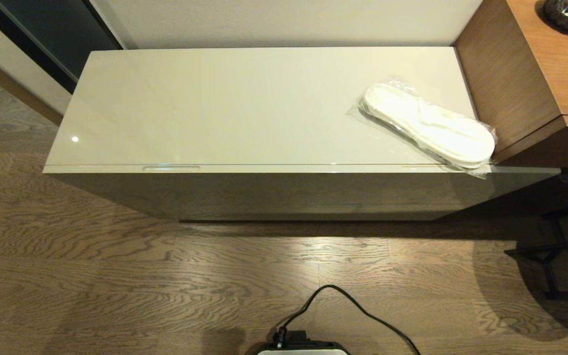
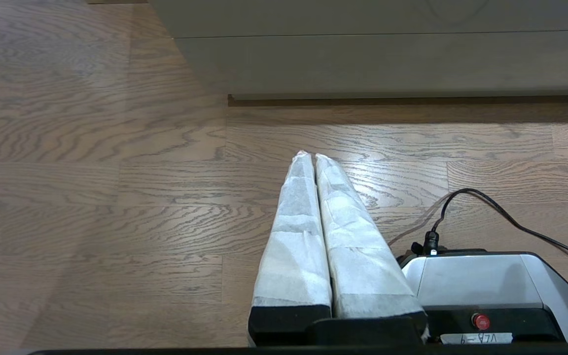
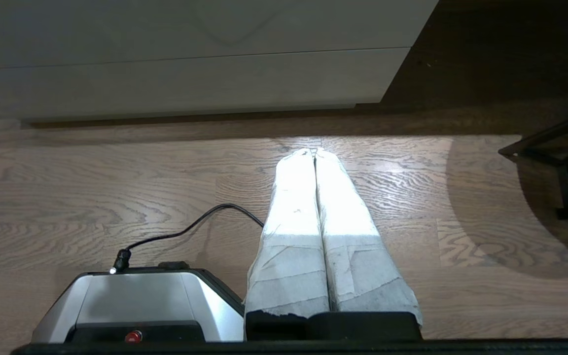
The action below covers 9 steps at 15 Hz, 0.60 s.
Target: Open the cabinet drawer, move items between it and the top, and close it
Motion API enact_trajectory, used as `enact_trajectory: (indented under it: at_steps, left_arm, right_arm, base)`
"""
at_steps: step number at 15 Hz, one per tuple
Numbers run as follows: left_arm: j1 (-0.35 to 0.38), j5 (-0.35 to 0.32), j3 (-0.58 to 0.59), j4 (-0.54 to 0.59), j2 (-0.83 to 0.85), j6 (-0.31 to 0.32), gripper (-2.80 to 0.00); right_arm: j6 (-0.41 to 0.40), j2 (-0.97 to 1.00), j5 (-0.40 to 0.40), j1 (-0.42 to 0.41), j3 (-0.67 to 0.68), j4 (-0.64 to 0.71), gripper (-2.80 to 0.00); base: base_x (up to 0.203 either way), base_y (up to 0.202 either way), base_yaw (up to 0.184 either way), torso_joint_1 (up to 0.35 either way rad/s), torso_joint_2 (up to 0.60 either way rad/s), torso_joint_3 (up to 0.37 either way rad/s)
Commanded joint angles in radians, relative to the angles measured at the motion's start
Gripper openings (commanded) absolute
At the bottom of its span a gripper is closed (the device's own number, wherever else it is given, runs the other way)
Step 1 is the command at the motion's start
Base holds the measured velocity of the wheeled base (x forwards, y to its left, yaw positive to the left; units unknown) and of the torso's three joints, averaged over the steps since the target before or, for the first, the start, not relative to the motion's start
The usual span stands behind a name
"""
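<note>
While the wide, shallow drawer [image 1: 294,169] of the long glossy beige cabinet sits fully closed, the flat white slippers sealed in clear plastic [image 1: 429,125] lie on the cream-beige top [image 1: 225,103] at its right end, their wrapper overhanging the front edge near the right slot handle. Pulling the drawer could, I judge, nudge that slippery packet off onto the wood-grain floor [image 1: 116,276]. The left gripper [image 2: 309,157] and the right gripper [image 3: 315,152] hang low over the floor, padded fingers pressed together and empty. A brown wooden unit [image 1: 525,84] crowds the right end, and a black cable [image 1: 358,308] trails by the base.
</note>
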Motion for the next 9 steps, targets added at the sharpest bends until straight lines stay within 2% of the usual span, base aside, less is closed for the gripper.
enact_trajectory:
  at_steps: [1,9]
  left_arm:
    - [0.0,0.001,0.0,0.0,0.002,0.0,-2.8]
    - [0.0,0.001,0.0,0.0,0.002,0.0,-2.8]
  right_arm:
    - [0.0,0.0,0.001,0.001,0.003,0.0,-2.8]
    - [0.0,0.0,0.0,0.001,0.003,0.0,-2.8]
  base:
    - [0.0,0.0,0.0,0.0,0.0,0.0]
    - [0.0,0.0,0.0,0.0,0.0,0.0]
